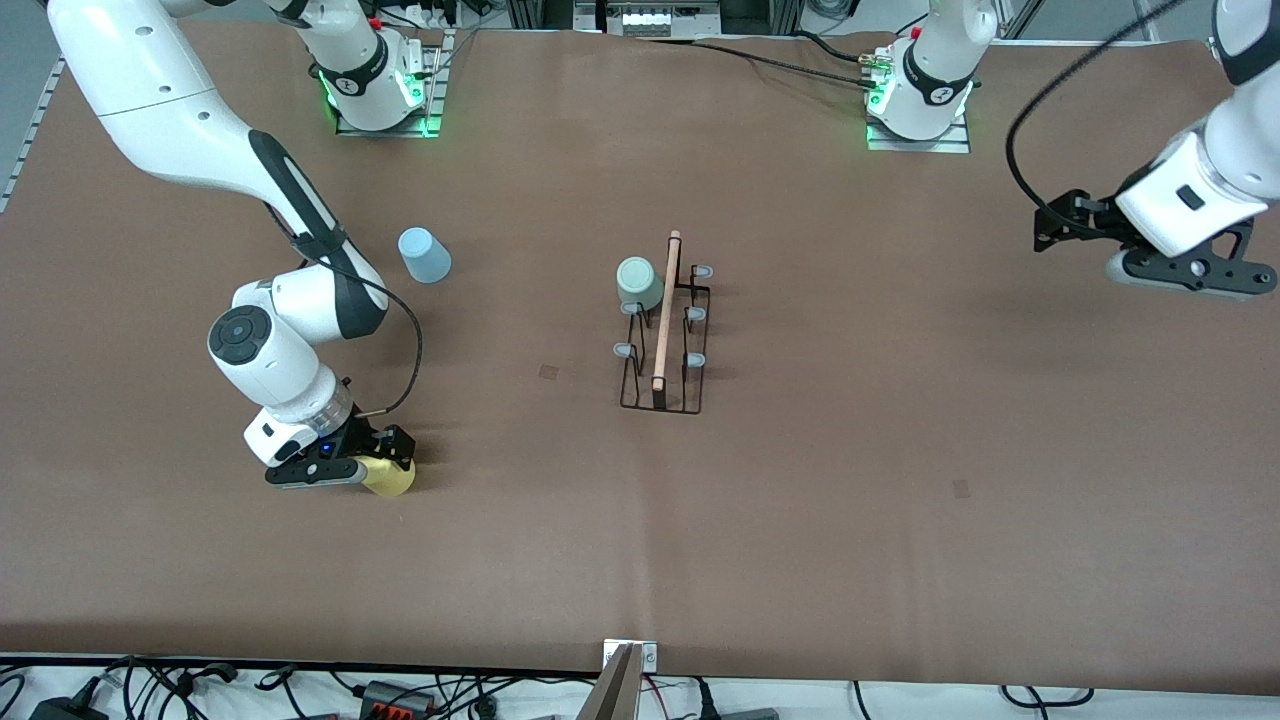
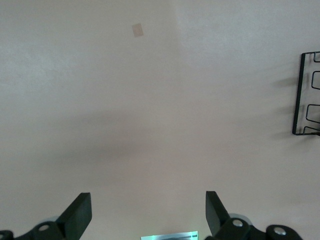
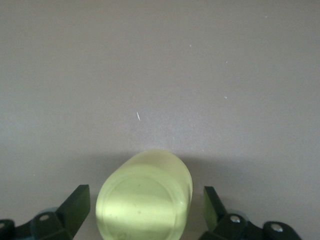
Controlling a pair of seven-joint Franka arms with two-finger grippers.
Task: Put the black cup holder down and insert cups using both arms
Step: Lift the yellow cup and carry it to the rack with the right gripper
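Note:
The black cup holder stands at the middle of the table, its wooden rod handle on top. The grey-green cup sits on one of its prongs, at the end nearer the robot bases. The light blue cup stands upside down on the table toward the right arm's end. My right gripper is low at the table, open, with the yellow cup between its fingers. In the right wrist view there are gaps on both sides of the yellow cup. My left gripper waits open and empty in the air at the left arm's end; it is also in the left wrist view, where an end of the cup holder shows.
Brown mat covers the table. Small tape marks lie on it. The arm bases stand along the table edge farthest from the front camera. Cables lie off the edge nearest that camera.

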